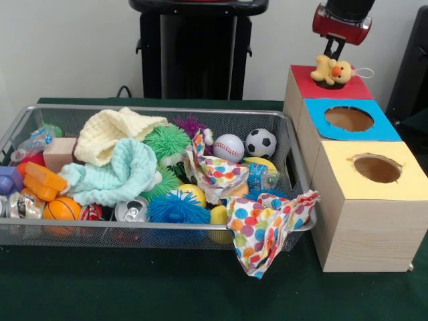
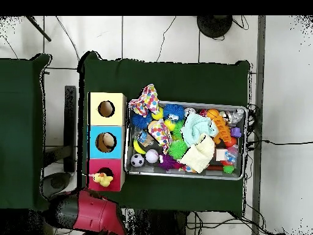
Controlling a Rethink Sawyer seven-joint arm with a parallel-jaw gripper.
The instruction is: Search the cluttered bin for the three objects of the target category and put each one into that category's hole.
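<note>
Jaws: seen in the front view as dark tips below the red wrist housing of the gripper [image 1: 332,55], directly above a small yellow plush duck [image 1: 332,70]. Whether the closed jaws are clamped on the duck cannot be told; the tips are hidden at the toy's top.

Duck: it sits on the red surround, over the hole [image 1: 328,84], which is mostly covered by it. In the overhead view the duck [image 2: 102,179] is seen at the hole's [image 2: 106,172] edge, toward the robot's side, not yet dropped in.

Key relation: the hole lies straight beneath the jaws, with the toy between. Judged from this, only a release or a slight nudge inward is called for; the duck could hang up on the rim.

Outward: the red-topped box is the farthest of three joined wooden boxes in the front view, followed by the blue-surround box [image 1: 349,119] and the yellow-surround box [image 1: 376,168]. Something pale is seen inside the blue hole from overhead.

The bin [image 1: 159,110] stands just beside the boxes, its long axis perpendicular to the box row, well apart from the jaws. It is packed: cloths, spiky balls, a baseball [image 1: 229,148], a small soccer ball [image 1: 260,142], cans. A polka-dot cloth [image 1: 267,227] is draped over the near rim.

Surface: dark green cloth [image 1: 134,287]. Room: pale wall, tiled floor, loose cables.
</note>
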